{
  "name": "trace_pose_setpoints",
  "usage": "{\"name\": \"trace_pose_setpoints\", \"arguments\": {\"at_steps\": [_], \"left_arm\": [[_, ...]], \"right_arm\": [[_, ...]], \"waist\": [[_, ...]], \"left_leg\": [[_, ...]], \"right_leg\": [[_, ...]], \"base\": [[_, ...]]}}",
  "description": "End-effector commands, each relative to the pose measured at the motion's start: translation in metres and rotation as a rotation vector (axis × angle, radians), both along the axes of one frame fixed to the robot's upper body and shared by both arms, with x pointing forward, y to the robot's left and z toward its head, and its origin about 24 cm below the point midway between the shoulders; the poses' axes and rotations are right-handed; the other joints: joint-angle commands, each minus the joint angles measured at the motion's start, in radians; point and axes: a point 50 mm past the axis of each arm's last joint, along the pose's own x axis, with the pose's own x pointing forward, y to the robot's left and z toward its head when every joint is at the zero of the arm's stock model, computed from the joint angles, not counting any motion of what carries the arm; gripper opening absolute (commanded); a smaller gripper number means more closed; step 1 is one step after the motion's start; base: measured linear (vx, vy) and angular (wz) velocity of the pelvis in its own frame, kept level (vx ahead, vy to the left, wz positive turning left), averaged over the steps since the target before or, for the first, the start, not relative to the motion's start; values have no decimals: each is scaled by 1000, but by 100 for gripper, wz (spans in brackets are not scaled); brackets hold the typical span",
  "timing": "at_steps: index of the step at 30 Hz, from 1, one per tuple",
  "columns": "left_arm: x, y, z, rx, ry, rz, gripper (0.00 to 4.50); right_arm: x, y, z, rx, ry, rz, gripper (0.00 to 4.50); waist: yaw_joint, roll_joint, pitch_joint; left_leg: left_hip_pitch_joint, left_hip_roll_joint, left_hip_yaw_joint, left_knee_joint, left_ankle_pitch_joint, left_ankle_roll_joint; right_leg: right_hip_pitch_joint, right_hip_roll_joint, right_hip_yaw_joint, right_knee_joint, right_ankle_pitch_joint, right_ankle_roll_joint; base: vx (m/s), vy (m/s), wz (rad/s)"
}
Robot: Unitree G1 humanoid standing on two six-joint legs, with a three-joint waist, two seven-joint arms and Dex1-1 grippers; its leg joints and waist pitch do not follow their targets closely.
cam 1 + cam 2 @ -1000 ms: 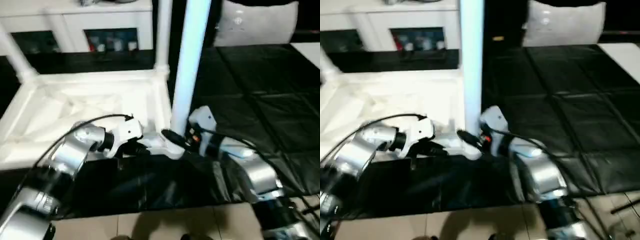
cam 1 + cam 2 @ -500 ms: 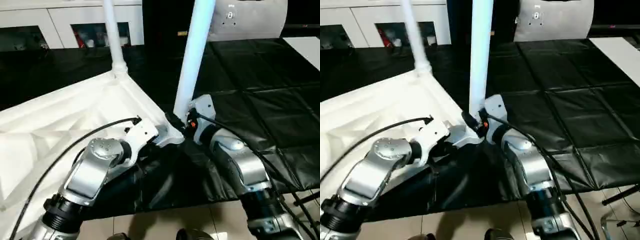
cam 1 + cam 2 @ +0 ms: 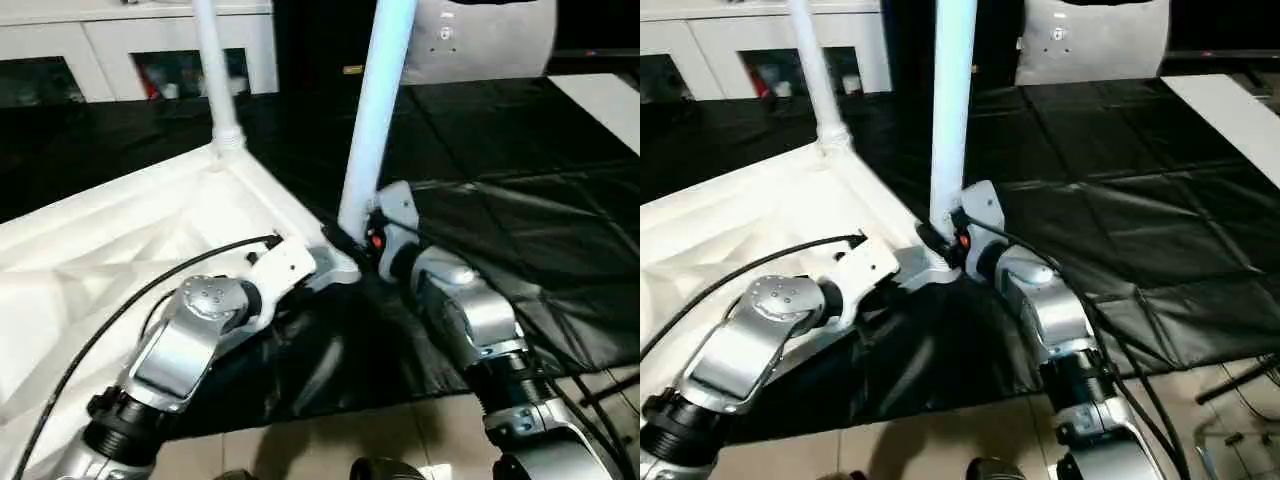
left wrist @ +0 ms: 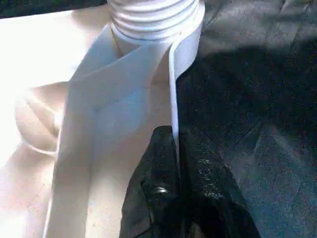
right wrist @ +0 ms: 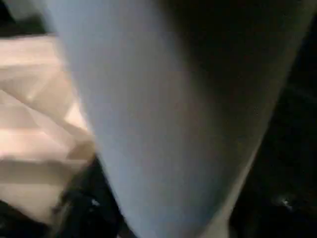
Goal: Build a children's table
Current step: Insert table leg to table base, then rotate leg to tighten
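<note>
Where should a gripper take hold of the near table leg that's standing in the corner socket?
Low on the near leg, just above its corner socket, coming level from the open black-mat side. The tube stands near upright, and the tabletop walls block the other side.

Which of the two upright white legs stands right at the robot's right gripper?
The thicker-looking near leg, at the tabletop's near corner beside the right gripper. The other leg stands in the far corner socket.
</note>
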Motion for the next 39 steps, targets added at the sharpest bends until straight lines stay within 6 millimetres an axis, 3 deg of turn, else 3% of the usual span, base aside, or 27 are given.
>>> {"name": "trace_pose_setpoints", "arguments": {"at_steps": [1,3,5,8,12,13,14,18,21,27,30,38,39], "left_arm": [[4,-6,13,-57,-69,-50,0],[5,-5,12,-62,-69,-50,0],[6,-1,9,-45,-68,-65,0],[8,4,6,-33,-70,-75,0],[12,13,2,-14,-68,-87,0],[12,13,2,-13,-67,-89,0],[13,15,1,-8,-67,-95,0],[13,20,-5,28,-58,-141,0],[12,24,-8,46,-45,-193,0],[11,29,-12,88,-16,-302,0],[10,29,-14,121,-18,-381,0],[3,25,-17,153,1,-565,0],[2,24,-16,152,6,-594,0]], "right_arm": [[-14,-9,-50,-82,215,-25,306],[-13,-9,-50,-82,211,-21,306],[-14,-11,-49,-74,203,-7,345],[-16,-15,-48,-64,192,7,350],[-27,-27,-46,-33,162,53,392],[-27,-27,-46,-33,161,55,392],[-28,-30,-46,-34,147,62,415],[-37,-46,-42,-23,102,111,443],[-37,-61,-33,-19,52,111,448],[-37,-71,-9,-24,-27,238,448],[-35,-75,0,-48,-47,304,448],[-36,-67,6,-122,-49,495,448],[-37,-65,6,-119,-39,530,419]], "waist": [[10,8,-49],[12,8,-55],[16,6,-59],[24,7,-59],[38,5,-65],[39,4,-65],[41,12,-68],[44,9,-70],[44,3,-74],[48,6,-73],[54,5,-77],[75,2,-86],[82,1,-87]], "left_leg": [[-12,23,3,-55,-148,53],[-15,22,5,-49,-102,65],[-16,22,7,-45,-72,77],[-14,21,10,-43,-77,84],[-11,23,13,-40,-63,91],[-12,23,12,-40,-61,91],[-12,24,11,-40,-59,90],[-14,21,13,-35,-80,90],[-21,20,10,-31,-61,95],[-17,20,12,-27,-93,100],[-15,21,12,-24,-72,109],[-14,23,13,-18,-50,113],[-13,24,14,-16,-46,114]], "right_leg": [[44,-74,60,-77,-219,-177],[51,-75,60,-67,-125,-208],[54,-74,59,-60,-68,-218],[55,-76,59,-61,-79,-216],[57,-77,61,-58,-67,-203],[58,-76,61,-57,-62,-203],[58,-78,60,-54,-53,-207],[62,-76,60,-58,-67,-208],[65,-75,59,-49,-43,-210],[58,-75,58,-58,-134,-195],[56,-73,58,-49,-88,-208],[58,-75,59,-38,-54,-220],[56,-76,60,-35,-47,-222]], "base": [[0,0,0],[0,0,0],[0,0,0],[0,0,0],[0,0,0],[0,0,0],[0,0,0],[0,0,0],[0,0,0],[0,0,0],[0,0,0],[0,0,0],[0,0,0]]}}
